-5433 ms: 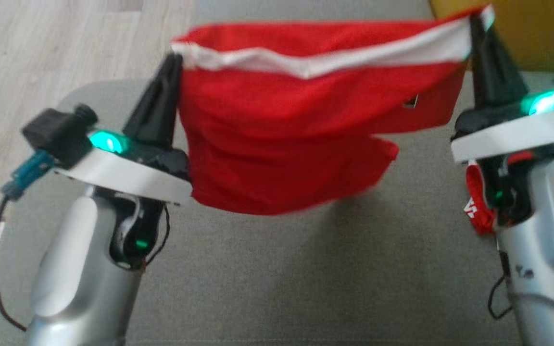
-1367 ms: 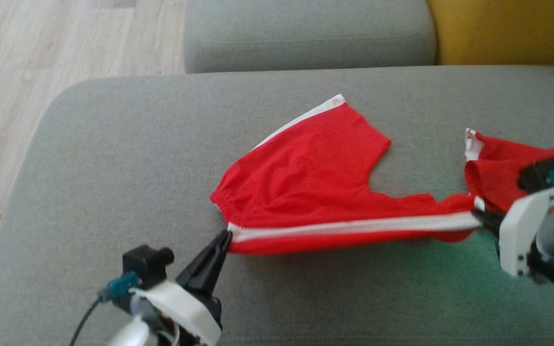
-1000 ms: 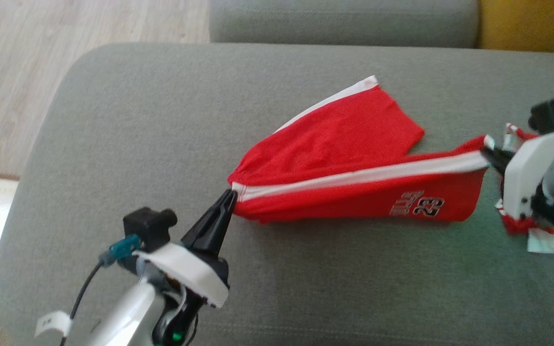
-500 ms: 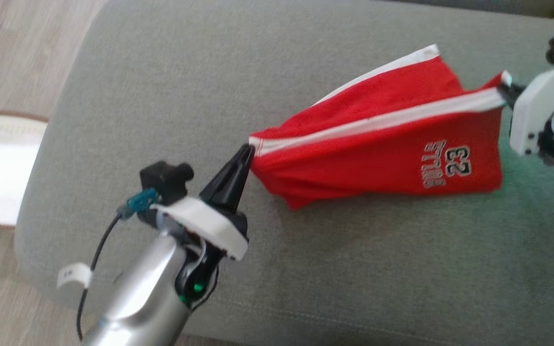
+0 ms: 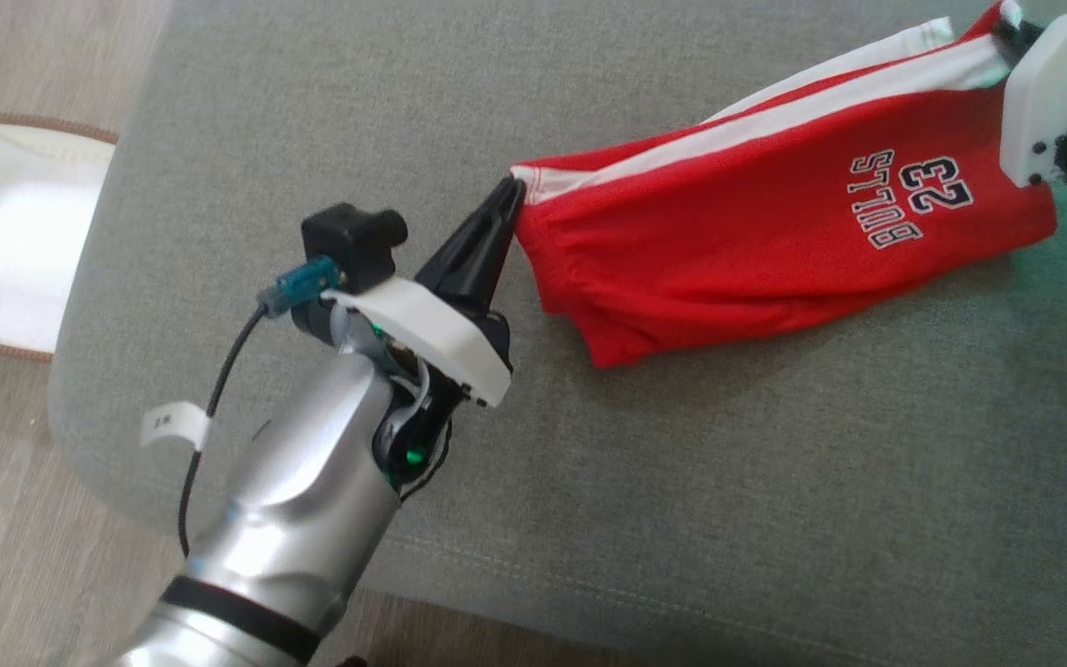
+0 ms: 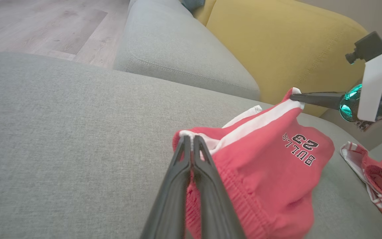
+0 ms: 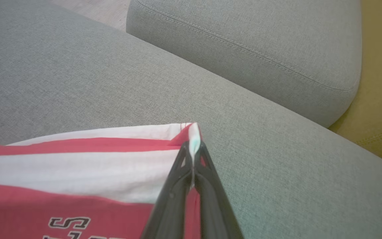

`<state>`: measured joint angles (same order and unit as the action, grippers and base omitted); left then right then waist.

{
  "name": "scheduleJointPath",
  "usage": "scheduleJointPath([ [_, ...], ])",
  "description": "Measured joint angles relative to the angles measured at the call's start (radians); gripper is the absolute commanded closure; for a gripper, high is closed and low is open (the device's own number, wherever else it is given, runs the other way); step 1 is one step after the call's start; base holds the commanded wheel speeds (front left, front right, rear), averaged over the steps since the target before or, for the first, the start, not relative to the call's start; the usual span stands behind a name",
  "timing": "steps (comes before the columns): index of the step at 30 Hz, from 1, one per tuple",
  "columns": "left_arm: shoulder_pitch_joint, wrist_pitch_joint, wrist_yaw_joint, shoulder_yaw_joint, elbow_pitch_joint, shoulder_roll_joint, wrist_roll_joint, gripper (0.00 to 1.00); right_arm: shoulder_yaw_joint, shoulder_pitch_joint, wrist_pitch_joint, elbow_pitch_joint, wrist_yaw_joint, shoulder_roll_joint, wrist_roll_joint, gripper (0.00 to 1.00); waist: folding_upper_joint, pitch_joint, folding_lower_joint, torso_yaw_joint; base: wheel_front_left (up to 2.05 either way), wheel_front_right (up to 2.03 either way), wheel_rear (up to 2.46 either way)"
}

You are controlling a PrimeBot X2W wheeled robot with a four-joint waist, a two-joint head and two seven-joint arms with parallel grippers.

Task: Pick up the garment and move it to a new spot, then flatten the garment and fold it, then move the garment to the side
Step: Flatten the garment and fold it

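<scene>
The shorts (image 5: 774, 241) are red with a white stripe (image 5: 774, 118) and black, white-edged "BULLS 23" lettering (image 5: 909, 199) toward two o'clock. Sofa (image 5: 682, 509) grey, cushion (image 6: 277, 49) yellow, floor (image 5: 33, 74) pale wood, my fingers (image 5: 483, 250) black.

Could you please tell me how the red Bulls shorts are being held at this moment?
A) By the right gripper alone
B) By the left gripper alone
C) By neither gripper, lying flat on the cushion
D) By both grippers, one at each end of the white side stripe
D: the left gripper is shut on the waistband end of the red shorts and the right gripper on the hem end of the white stripe.
</scene>
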<state>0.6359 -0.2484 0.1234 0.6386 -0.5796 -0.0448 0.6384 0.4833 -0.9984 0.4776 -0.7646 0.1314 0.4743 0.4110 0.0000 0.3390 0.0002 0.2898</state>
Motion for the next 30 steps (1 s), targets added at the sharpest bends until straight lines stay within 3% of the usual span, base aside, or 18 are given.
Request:
scheduleJointPath([
  [9,0.053,-0.001,0.001,-0.002,-0.031,0.012,0.019,1.0,0.054,-0.085,-0.144,-0.084,0.0,-0.022,-0.016,1.0,0.0,0.05,-0.0001,0.009,0.0,0.0,0.0],
  [10,0.053,-0.001,0.001,-0.002,-0.031,0.012,0.022,1.0,0.058,-0.093,-0.162,-0.097,0.0,-0.024,-0.024,0.44,0.0,0.053,-0.0001,0.008,0.0,0.0,0.0],
  [11,0.053,-0.001,0.001,-0.002,-0.034,0.012,0.028,1.0,0.058,-0.1,-0.172,-0.115,0.0,-0.027,-0.03,0.0,0.0,0.055,-0.0001,0.005,0.0,0.0,0.0],
  [12,0.053,-0.001,0.001,-0.002,-0.037,0.013,0.031,0.6,0.06,-0.103,-0.179,-0.132,0.0,-0.03,-0.033,0.0,0.0,0.057,-0.0001,0.003,0.0,0.0,0.0],
  [13,0.053,-0.001,0.001,-0.002,-0.04,0.013,0.032,0.0,0.062,-0.103,-0.188,-0.147,0.0,-0.031,-0.033,0.0,0.0,0.057,-0.0001,0.0,0.0,0.0,0.0],
  [22,0.041,-0.001,-0.007,-0.117,-0.051,0.015,-0.015,0.0,0.064,-0.094,-0.347,-0.198,0.0,-0.081,-0.003,0.0,0.0,0.009,-0.0002,-0.042,0.0,0.0,0.0],
  [30,-0.049,-0.001,-0.021,-0.283,0.027,0.009,-0.078,0.0,0.081,-0.022,-0.533,-0.128,0.0,-0.11,0.041,0.0,0.0,-0.065,-0.0002,-0.103,0.0,0.0,0.0],
])
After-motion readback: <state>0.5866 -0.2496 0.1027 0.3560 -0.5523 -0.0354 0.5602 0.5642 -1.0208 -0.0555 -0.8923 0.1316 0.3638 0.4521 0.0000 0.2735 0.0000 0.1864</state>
